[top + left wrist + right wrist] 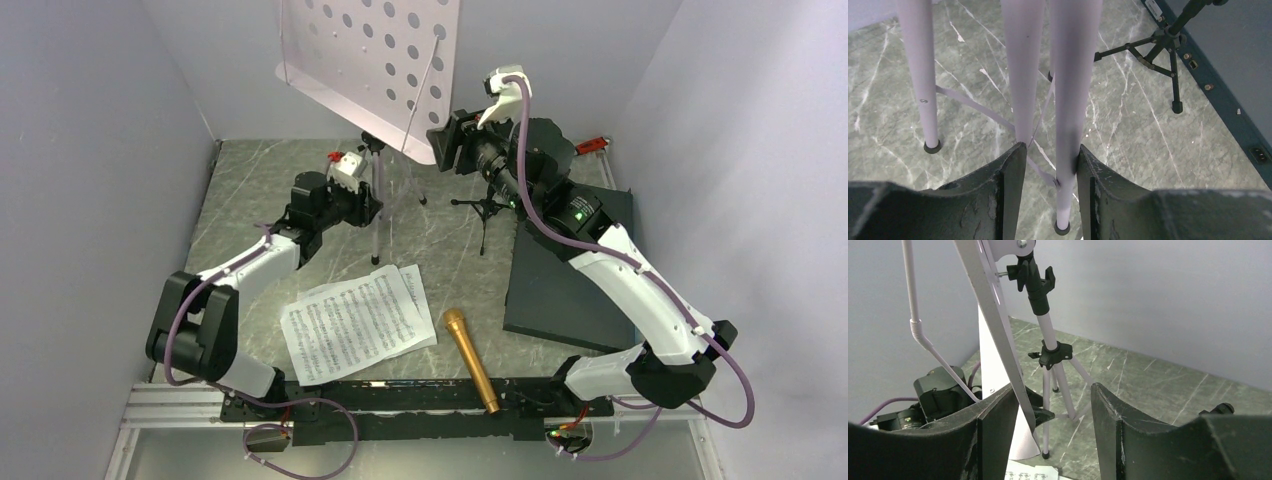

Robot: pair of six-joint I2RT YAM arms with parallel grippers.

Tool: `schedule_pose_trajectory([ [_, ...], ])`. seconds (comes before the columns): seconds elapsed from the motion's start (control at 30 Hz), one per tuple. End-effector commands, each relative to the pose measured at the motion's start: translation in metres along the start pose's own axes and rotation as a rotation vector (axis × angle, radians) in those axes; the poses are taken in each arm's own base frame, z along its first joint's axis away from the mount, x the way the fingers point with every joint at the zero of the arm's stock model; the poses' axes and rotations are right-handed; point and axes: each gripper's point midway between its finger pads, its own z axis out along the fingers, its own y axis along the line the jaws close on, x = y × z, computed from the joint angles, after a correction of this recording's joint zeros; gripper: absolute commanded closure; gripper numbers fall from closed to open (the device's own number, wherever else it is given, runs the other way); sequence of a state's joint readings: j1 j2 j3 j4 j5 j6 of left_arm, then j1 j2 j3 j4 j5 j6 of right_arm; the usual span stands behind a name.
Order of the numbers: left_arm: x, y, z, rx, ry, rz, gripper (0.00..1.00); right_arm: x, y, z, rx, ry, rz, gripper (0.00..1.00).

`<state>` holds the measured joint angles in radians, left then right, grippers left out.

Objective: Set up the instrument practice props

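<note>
The pale lilac music stand (380,60) stands at the back on its tripod. My left gripper (372,205) is open around one tripod leg (1068,100); the leg touches the right finger, with a gap to the left finger. My right gripper (445,140) is open at the desk's lower right edge (998,325), which runs between the fingers near the left one. Two white music sheets (360,322) lie flat at the front. The gold microphone (470,358) lies to their right. The small black mic stand (487,210) stands at centre right; it also shows in the left wrist view (1160,42).
A dark grey slab (565,275) lies under the right arm, and its edge shows in the left wrist view (1228,65). A red-handled wrench (592,146) lies at the back right. Grey walls close in the back and both sides. The left arm (938,390) shows behind the desk.
</note>
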<state>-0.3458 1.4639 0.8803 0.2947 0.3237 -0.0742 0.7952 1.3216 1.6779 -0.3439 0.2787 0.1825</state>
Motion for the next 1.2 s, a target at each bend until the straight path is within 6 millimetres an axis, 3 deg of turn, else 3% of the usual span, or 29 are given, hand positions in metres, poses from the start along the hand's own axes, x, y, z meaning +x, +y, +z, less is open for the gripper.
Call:
schedule_pose_trajectory([
  [0.0, -0.035, -0.008, 0.010, 0.061, -0.108, 0.011, 0.57, -0.017, -0.006, -0.007, 0.019, -0.044, -0.012, 0.42],
  [0.27, -0.033, -0.015, 0.007, 0.046, -0.102, 0.039, 0.97, -0.013, -0.018, 0.000, 0.056, -0.009, -0.017, 0.43],
  [0.77, -0.014, -0.030, 0.004, -0.166, -0.116, -0.038, 0.97, 0.000, -0.071, 0.034, 0.091, 0.039, -0.027, 0.43],
  [1.17, -0.001, -0.047, 0.029, -0.298, -0.120, -0.095, 0.97, 0.008, -0.097, 0.056, 0.058, 0.072, -0.007, 0.41],
])
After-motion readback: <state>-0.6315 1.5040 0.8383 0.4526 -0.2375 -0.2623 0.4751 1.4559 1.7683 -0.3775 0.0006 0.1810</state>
